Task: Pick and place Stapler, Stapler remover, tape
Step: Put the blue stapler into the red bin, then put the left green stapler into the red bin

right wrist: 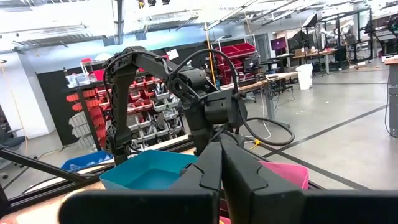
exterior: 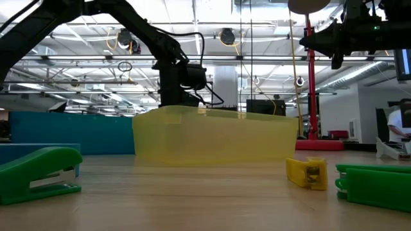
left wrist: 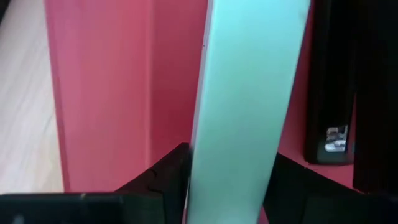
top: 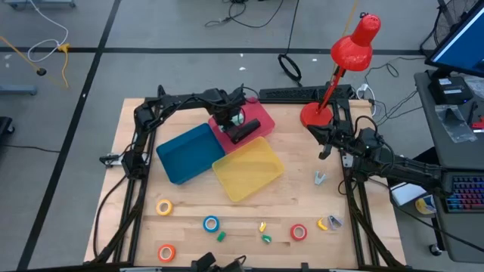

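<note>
The left tool [top: 233, 119] hangs over the pink bin [top: 253, 121] at the far middle of the counter [top: 302, 189], its fingers [left wrist: 165, 177] clamped on a pale mint-green stapler [left wrist: 245, 106] held above the bin's floor; a black stapler [top: 243, 134] already lies in that bin, just beside it. The right tool [right wrist: 221, 171] is raised above the right side of the counter near the red desk lamp [top: 344, 64], its fingers pressed together and holding nothing. The blue bin [top: 189, 153] sits left of the pink one, and the yellow bin [top: 248, 168] lies nearer, touching both. Along the near edge the tape rolls lie well apart: yellow [top: 164, 206], blue [top: 211, 224], orange [top: 166, 252] and red [top: 299, 232]. A small green stapler [exterior: 42, 173] and a yellow staple remover [exterior: 307, 173] rest near them, while a silver staple remover [top: 320, 177] lies right of the yellow bin.
</note>
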You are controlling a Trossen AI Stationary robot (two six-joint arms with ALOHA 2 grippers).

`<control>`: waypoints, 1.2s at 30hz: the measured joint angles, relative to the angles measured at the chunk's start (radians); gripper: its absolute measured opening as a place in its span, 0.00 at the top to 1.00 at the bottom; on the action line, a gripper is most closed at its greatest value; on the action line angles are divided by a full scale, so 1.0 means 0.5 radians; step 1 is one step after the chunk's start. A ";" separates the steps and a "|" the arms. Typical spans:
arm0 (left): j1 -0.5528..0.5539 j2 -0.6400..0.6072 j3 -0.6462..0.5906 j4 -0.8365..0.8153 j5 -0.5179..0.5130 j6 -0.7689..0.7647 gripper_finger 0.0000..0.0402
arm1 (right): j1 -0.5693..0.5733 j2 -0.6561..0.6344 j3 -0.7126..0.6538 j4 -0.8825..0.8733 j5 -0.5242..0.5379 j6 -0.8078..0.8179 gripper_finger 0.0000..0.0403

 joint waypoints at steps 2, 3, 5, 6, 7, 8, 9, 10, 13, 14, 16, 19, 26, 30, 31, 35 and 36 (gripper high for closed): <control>0.000 -0.010 0.000 0.006 -0.009 -0.007 0.58 | 0.000 0.000 0.000 0.000 0.000 0.000 1.00; 0.000 -0.012 0.000 0.005 -0.024 -0.007 0.57 | 0.000 0.000 0.000 0.000 0.000 0.000 1.00; 0.000 -0.011 0.000 0.000 -0.037 -0.008 0.57 | 0.000 0.000 0.000 0.000 0.000 0.000 1.00; 0.000 -0.011 0.000 -0.001 -0.037 -0.008 0.57 | 0.000 0.000 0.000 0.000 0.000 0.000 1.00; -0.002 -0.011 0.000 -0.002 -0.037 -0.007 0.57 | 0.000 0.000 0.000 0.000 0.000 0.000 1.00; -0.002 -0.011 0.000 -0.001 -0.037 -0.008 0.57 | 0.000 -0.001 0.000 0.000 0.000 0.000 1.00; -0.002 -0.011 0.000 -0.002 -0.037 -0.008 0.56 | 0.000 -0.001 0.000 0.000 0.000 0.000 1.00; -0.002 -0.011 0.000 -0.005 -0.037 -0.008 0.56 | 0.000 0.000 0.000 0.000 0.000 0.000 1.00; -0.002 -0.011 0.000 -0.019 -0.036 -0.008 0.51 | 0.000 0.000 0.000 0.000 -0.001 0.000 1.00; -0.002 -0.011 0.000 -0.023 -0.036 -0.008 0.49 | 0.000 0.000 0.000 0.000 -0.001 0.000 1.00; -0.002 -0.011 0.000 -0.035 -0.036 -0.008 0.43 | 0.000 0.000 0.000 0.000 -0.001 0.000 1.00; -0.002 -0.012 0.000 -0.045 -0.036 -0.001 0.35 | 0.001 0.000 0.000 0.000 -0.002 0.000 1.00; 0.005 -0.022 0.164 -0.324 -0.037 0.043 0.23 | 0.000 0.000 0.000 0.001 -0.004 0.000 1.00; -0.001 -0.024 0.348 -0.528 -0.038 -0.014 0.19 | 0.000 0.000 0.000 0.000 -0.005 0.000 1.00; -0.010 -0.024 0.403 -0.597 -0.038 -0.048 0.19 | 0.000 -0.001 0.000 0.000 -0.005 0.000 1.00; -0.115 -0.027 0.575 -0.870 -0.036 -0.154 0.19 | 0.000 0.000 0.000 0.000 -0.005 0.000 1.00; -0.158 -0.027 0.611 -0.943 -0.033 -0.173 0.19 | 0.001 0.000 0.000 0.000 -0.005 0.000 1.00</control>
